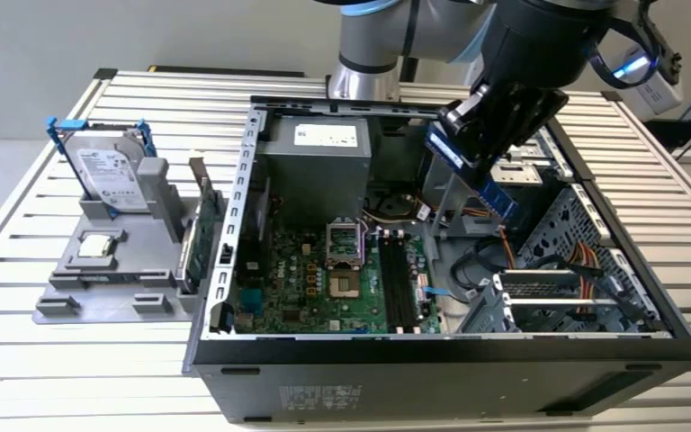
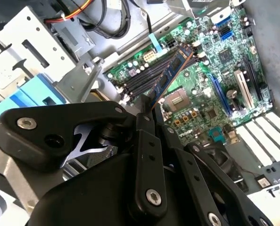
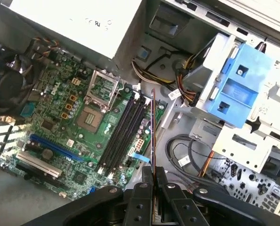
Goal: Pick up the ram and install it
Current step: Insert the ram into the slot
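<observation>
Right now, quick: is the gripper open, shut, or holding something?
Gripper: shut on the ram, holding it over the open computer case.

We find no lettering we can read. A white label (image 1: 325, 135) sits on the power supply (image 1: 316, 171), another covers the hard drive (image 1: 111, 176), and a pale sticker (image 1: 321, 395) marks the computer case (image 1: 466, 378); all print is too small.
</observation>
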